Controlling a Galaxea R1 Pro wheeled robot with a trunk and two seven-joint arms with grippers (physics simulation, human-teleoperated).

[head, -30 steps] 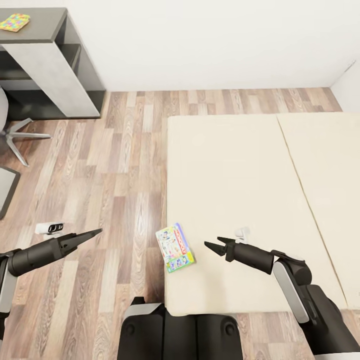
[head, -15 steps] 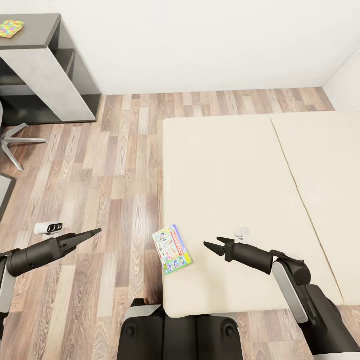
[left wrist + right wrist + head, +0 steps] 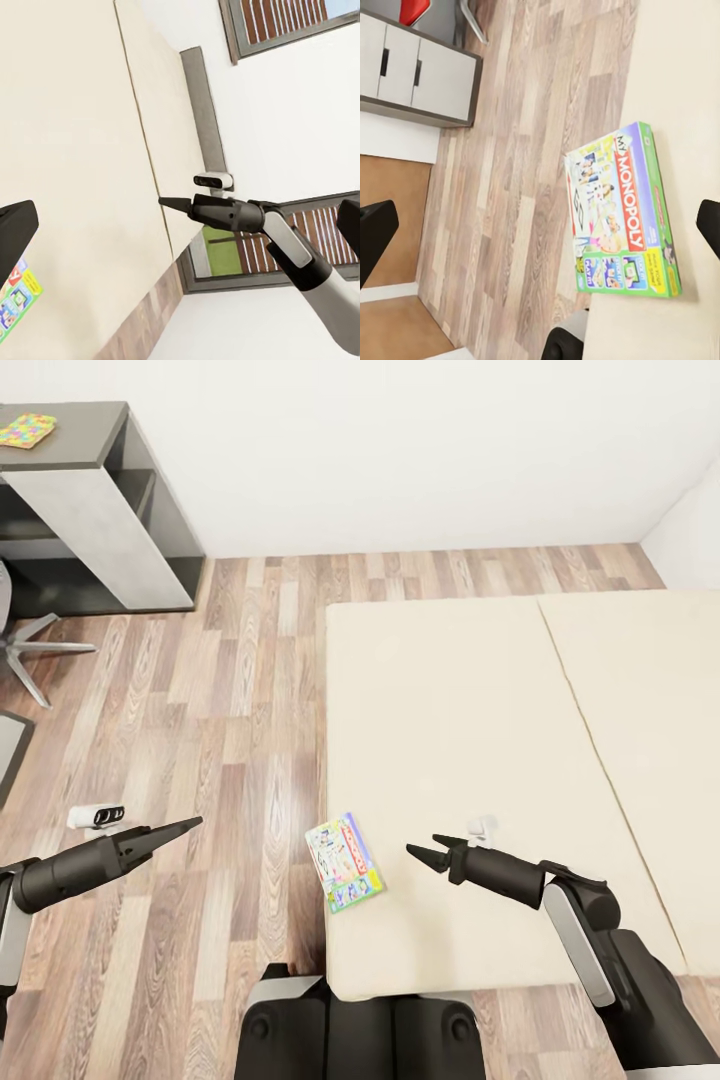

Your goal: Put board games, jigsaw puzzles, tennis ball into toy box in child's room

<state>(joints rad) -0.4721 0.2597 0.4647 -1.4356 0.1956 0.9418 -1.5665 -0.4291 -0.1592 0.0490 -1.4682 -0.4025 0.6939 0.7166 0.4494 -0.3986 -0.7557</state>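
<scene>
A colourful Monopoly board game [image 3: 345, 863] lies flat at the near left corner of the cream bed [image 3: 480, 710], partly over its edge; its lid reads clearly in the right wrist view [image 3: 619, 217]. My right gripper [image 3: 420, 850] hovers well above the bed just right of the box, open and empty, its fingers [image 3: 375, 232] wide apart. Out over the wooden floor to the left of the bed, my left gripper [image 3: 190, 824] is open and holds nothing. A colourful flat box [image 3: 27, 430] rests on the dark desk far left.
The dark grey desk with shelves [image 3: 110, 510] stands against the back wall at far left, an office chair's base [image 3: 30, 645] beside it. A small white camera is mounted on my left arm's wrist. My base [image 3: 350, 1020] touches the bed's end.
The whole picture has shifted slightly, so the camera moved. Both arms and the board game keep their places relative to each other.
</scene>
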